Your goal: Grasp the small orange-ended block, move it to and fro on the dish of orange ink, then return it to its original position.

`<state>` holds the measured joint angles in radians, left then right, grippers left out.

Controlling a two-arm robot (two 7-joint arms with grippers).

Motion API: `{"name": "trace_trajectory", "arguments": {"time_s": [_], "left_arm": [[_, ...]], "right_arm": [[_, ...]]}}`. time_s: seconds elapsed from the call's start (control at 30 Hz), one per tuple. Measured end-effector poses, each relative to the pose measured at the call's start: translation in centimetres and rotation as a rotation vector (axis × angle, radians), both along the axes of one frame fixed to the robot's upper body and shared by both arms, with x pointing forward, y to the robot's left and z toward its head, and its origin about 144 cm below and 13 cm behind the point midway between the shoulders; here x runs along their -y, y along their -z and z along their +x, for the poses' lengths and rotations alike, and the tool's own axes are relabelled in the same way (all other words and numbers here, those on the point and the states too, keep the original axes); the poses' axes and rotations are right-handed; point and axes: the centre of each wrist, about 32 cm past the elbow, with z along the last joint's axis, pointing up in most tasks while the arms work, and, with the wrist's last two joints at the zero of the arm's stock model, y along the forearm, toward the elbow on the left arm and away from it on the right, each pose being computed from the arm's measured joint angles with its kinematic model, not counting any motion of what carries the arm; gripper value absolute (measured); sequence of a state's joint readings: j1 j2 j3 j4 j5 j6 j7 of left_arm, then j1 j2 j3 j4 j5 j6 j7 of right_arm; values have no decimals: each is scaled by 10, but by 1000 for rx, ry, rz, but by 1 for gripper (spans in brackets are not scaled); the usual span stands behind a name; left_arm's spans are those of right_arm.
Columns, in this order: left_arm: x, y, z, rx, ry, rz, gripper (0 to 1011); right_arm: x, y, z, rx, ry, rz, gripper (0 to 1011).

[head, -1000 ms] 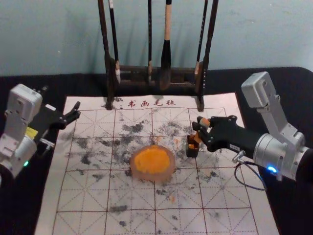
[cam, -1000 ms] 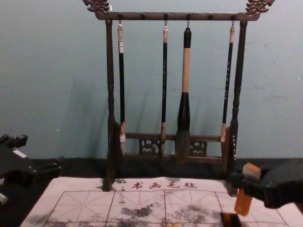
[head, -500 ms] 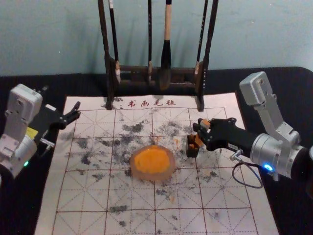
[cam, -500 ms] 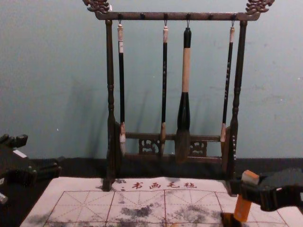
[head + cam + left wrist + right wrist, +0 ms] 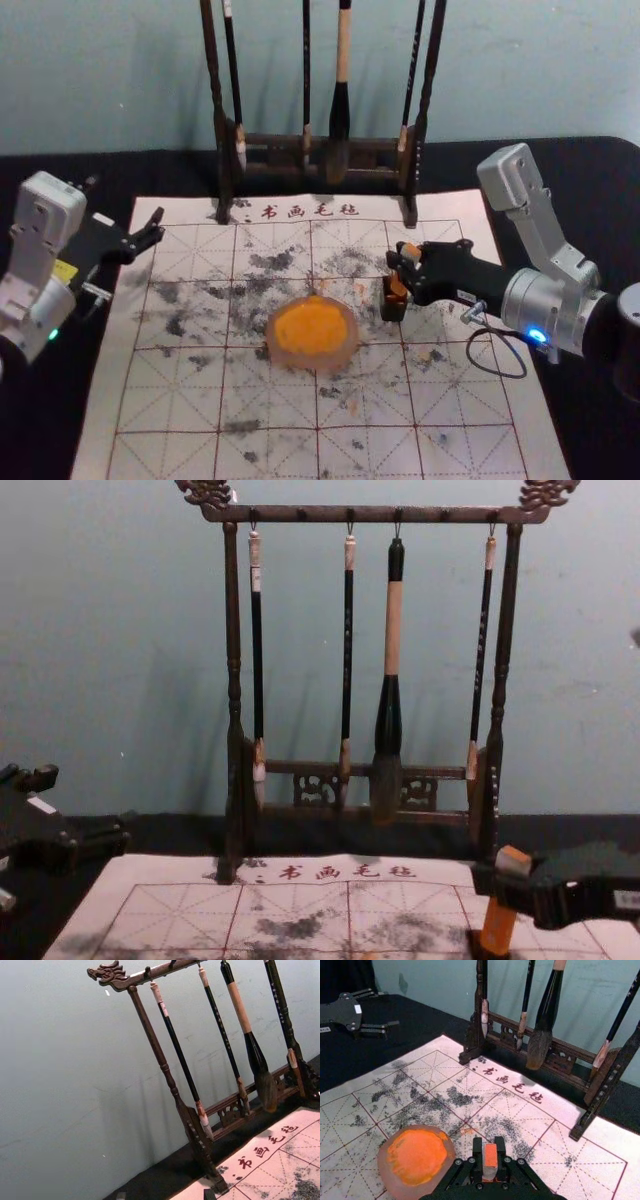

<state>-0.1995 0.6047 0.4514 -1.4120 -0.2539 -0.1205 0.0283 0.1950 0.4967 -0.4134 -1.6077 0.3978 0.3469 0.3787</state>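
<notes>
My right gripper (image 5: 404, 262) is shut on the orange-ended block (image 5: 398, 286), just over the small dark box (image 5: 393, 309) right of the dish of orange ink (image 5: 312, 334). In the chest view the block (image 5: 499, 929) stands slightly tilted, its lower end at the box; whether it is inside I cannot tell. The right wrist view has the block's orange top (image 5: 490, 1155) between the fingertips of the right gripper (image 5: 490, 1160). My left gripper (image 5: 152, 232) is parked open at the mat's left edge.
A dark wooden rack (image 5: 270, 155) with several hanging brushes stands at the mat's far edge. The white gridded mat (image 5: 270, 450), with grey ink smudges, lies under the dish and box.
My right gripper has moved slightly left and lower with the block, bringing it over and down to the dark box. The left arm, dish and box have stayed still.
</notes>
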Motion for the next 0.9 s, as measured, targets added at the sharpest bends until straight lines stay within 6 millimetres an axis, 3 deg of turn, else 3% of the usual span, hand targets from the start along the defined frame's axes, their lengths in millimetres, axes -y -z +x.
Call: {"name": "trace_trajectory", "arguments": {"time_s": [0.9], "left_arm": [[0,0,0,0,0,0,1001]], "right_arm": [[-7,10,1,-25,24,-7,120]]}}
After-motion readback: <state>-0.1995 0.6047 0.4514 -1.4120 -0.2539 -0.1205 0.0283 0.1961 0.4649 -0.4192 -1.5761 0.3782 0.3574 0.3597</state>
